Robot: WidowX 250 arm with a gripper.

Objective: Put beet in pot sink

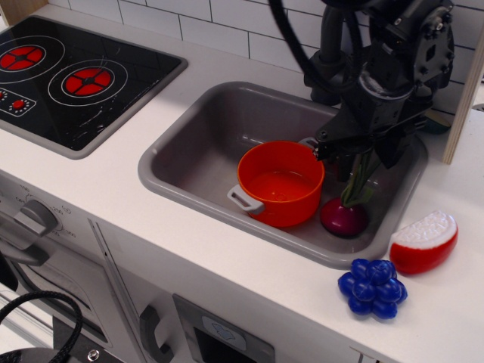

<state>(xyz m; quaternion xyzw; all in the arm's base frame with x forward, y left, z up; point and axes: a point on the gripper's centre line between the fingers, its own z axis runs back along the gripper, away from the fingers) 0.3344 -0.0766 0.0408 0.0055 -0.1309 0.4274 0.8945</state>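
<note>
The beet [344, 218] stands on the floor of the grey sink [163, 171], at its front right, bulb down and green stalks [358, 184] pointing up. The orange pot [279, 182] sits in the sink just left of the beet, empty, and looks to touch the bulb. My black gripper [367, 157] hangs over the beet with its jaws open. The stalk tops rise between the two fingers, which do not look closed on them. The bulb is below the fingertips and free.
A black stovetop [68, 79] with red rings lies at the left. A red-and-white wedge [424, 241] and a blue grape cluster [372, 287] lie on the white counter right of the sink. A wooden post [463, 98] stands at the right edge.
</note>
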